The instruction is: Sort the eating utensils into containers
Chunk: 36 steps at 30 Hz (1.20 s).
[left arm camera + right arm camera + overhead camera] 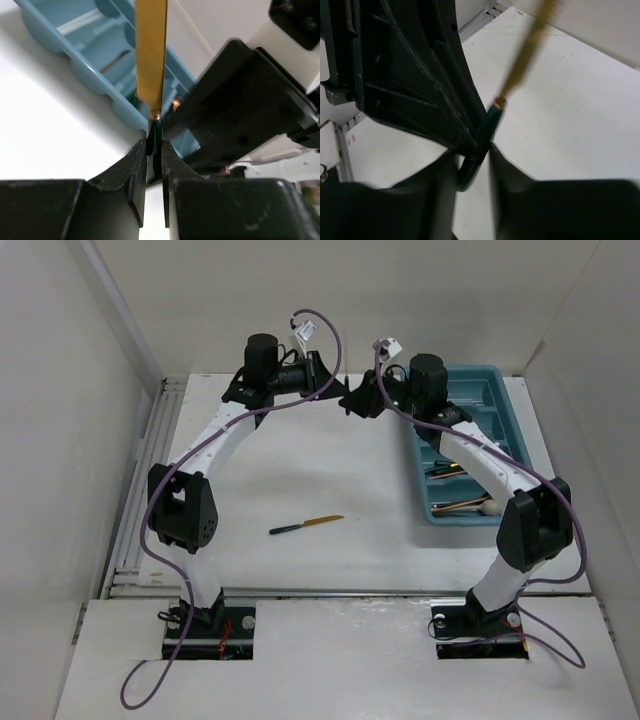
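While the white surface (330, 470) carries the teal cutlery tray (495, 400) at its far right, both arms reach to the far centre. The left arm (215, 440) and right arm (480, 455) each rise from the base, bend at the elbow and lean inward until the wrists nearly meet.

The left gripper (155, 155) is closed to a narrow slit, clamping the dark green handle of a gold utensil (151, 50). The right gripper (474, 155) stands close about the same handle. Its jaws are slightly wider than the handle, and it cannot be told whether they press on it.

The utensil's long axis runs straight out from the left gripper, gold end away. Its head is out of view.

A knife (305, 525) lies flat at mid-surface, blade pointing right towards the tray. Several utensils (455, 470) lie in the tray's near end.
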Each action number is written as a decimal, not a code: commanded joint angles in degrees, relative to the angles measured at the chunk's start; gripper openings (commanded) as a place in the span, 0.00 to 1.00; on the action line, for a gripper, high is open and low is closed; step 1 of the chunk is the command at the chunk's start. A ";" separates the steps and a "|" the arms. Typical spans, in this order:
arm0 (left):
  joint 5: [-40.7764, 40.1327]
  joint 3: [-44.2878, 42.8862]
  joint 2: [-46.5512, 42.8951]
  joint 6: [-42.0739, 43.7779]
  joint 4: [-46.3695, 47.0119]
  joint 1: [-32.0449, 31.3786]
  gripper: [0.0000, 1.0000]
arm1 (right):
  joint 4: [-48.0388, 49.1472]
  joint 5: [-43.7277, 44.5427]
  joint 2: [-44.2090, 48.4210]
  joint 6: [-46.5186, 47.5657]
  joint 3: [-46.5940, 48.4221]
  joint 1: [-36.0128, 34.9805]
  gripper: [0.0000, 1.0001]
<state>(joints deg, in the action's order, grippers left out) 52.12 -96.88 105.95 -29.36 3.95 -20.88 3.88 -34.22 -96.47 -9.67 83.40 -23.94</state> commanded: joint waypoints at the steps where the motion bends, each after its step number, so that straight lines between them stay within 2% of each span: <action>1: 1.76 1.52 -3.73 -1.75 3.70 0.14 0.00 | 8.69 -2.08 -0.82 -4.47 0.54 0.65 0.24; 2: 1.76 1.52 -3.73 -2.27 3.70 0.14 0.00 | 9.21 -2.08 -0.83 -4.48 1.15 0.65 0.15; 3: 1.76 1.52 -4.26 -2.28 3.70 0.14 0.00 | 9.22 -2.69 -1.44 -5.09 1.16 0.65 0.00; 8: 2.46 2.05 -4.26 -4.29 6.33 0.14 0.00 | 10.79 -2.70 -1.44 -6.41 0.37 1.18 0.00; 9: 2.98 2.05 -4.26 -4.30 6.34 0.14 0.07 | 11.41 -1.91 -0.75 -6.41 -0.51 1.18 0.00; 10: 2.99 2.05 -4.26 -4.30 6.34 0.14 0.20 | 11.41 -1.91 -0.74 -7.11 -0.51 1.79 0.00; 12: 3.52 1.00 -3.65 -2.73 4.33 0.14 0.52 | 11.94 -0.07 -0.21 -8.87 -1.31 3.36 0.00; 13: 2.91 0.04 -3.65 -1.15 2.40 0.14 0.91 | 11.94 0.46 -0.21 -9.74 -2.61 4.25 0.00; 14: 2.29 -2.50 -2.95 0.95 -2.58 0.14 1.00 | 11.94 1.16 -0.21 -11.75 -3.15 5.30 0.00; 15: 1.42 -4.09 -2.94 3.50 -5.67 0.14 1.00 | 11.94 2.21 0.39 -13.25 -3.85 6.44 0.00; 16: -1.90 -5.85 -2.33 9.96 -9.18 0.14 1.00 | 11.94 5.71 0.40 -15.09 -5.86 9.06 0.00; 17: -4.63 -7.52 -1.81 13.68 -16.09 0.14 1.00 | 11.94 7.83 1.79 -17.38 -7.09 10.48 0.00; 18: -11.88 -10.14 -1.80 17.37 -19.21 0.14 1.00 | 11.94 12.81 2.59 -22.45 -8.50 11.98 0.00; 19: -15.69 -10.87 -1.80 20.98 -21.76 0.14 1.00 | 11.94 15.82 3.56 -25.45 -10.34 13.38 0.00; 20: -18.95 -10.87 -1.80 28.41 -23.87 -0.55 1.00 | 11.94 19.42 4.78 -28.88 -14.62 15.75 0.00; 22: -25.45 -8.86 -2.33 36.18 -28.98 -1.96 1.00 | 11.16 26.62 9.44 -38.87 -19.65 17.61 0.00; 23: -30.01 -7.29 -2.85 39.96 -30.47 -2.49 1.00 | 10.28 34.05 10.85 -41.89 -23.42 18.23 0.00; 24: -31.54 -5.18 -4.07 47.22 -32.58 -3.02 1.00 | 8.70 37.52 12.95 -43.92 -24.67 18.75 0.00; 26: -34.52 3.25 -5.75 53.50 -33.65 -3.81 1.00 | 5.89 46.03 12.97 -46.92 -25.21 18.76 0.00; 28: -35.85 12.27 -8.55 62.18 -34.88 -6.00 0.94 | 0.88 48.27 11.06 -48.94 -22.67 20.69 0.00; 31: -37.79 20.22 -11.19 66.97 -34.88 -7.85 0.80 | -0.36 48.28 6.49 -48.95 -18.72 24.20 0.00; 32: -37.27 23.46 -11.21 67.68 -34.88 -8.46 0.79 | -0.89 48.28 5.51 -49.47 -17.84 24.90 0.00; 36: -33.06 26.92 -12.44 70.32 -37.68 -9.00 0.78 | -2.12 46.00 0.85 -54.47 -16.25 28.33 0.00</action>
<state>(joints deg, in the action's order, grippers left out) 17.52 -70.08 98.87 33.98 -31.66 -29.95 3.38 10.09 -93.34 -58.54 64.93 2.44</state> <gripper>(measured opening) 0.783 0.217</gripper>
